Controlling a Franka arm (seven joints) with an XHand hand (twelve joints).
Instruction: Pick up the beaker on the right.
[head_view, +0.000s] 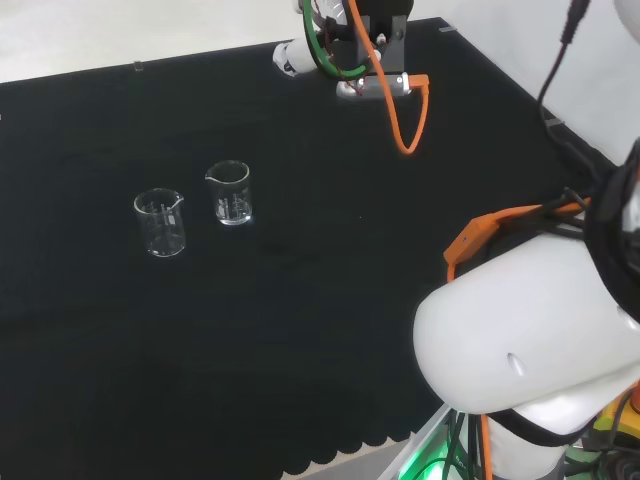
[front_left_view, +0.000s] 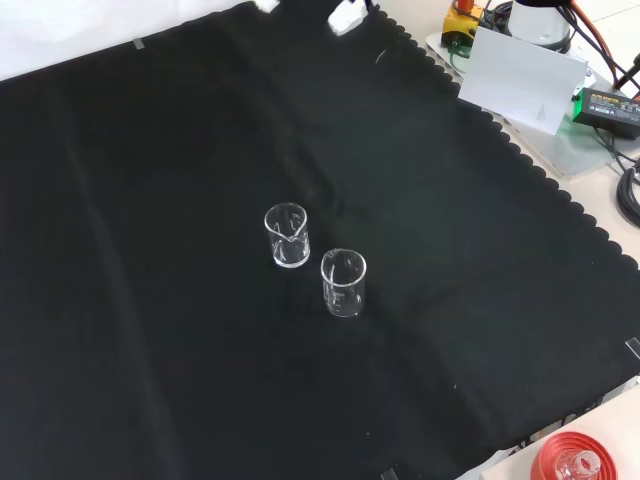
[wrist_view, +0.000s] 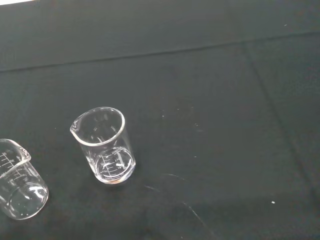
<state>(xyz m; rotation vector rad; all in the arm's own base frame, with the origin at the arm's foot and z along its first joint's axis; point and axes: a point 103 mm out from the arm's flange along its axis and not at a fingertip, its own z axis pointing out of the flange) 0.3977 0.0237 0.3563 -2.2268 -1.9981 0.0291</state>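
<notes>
Head view: two small clear glass beakers (head_view: 232, 193) (head_view: 161, 222) are seen upright, near each other, on the black-clothed surface (head_view: 300, 340).
Fingers: state cannot be told.
Approach: the right-hand beaker should be closed on without its neighbour being knocked.

Head view: we look over the arm; front view faces opposite; wrist view close; all share two beakers (head_view: 195, 207).

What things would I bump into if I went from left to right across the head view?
First beaker → second beaker → orange cable hanging near the top → the arm's big white link.
</notes>
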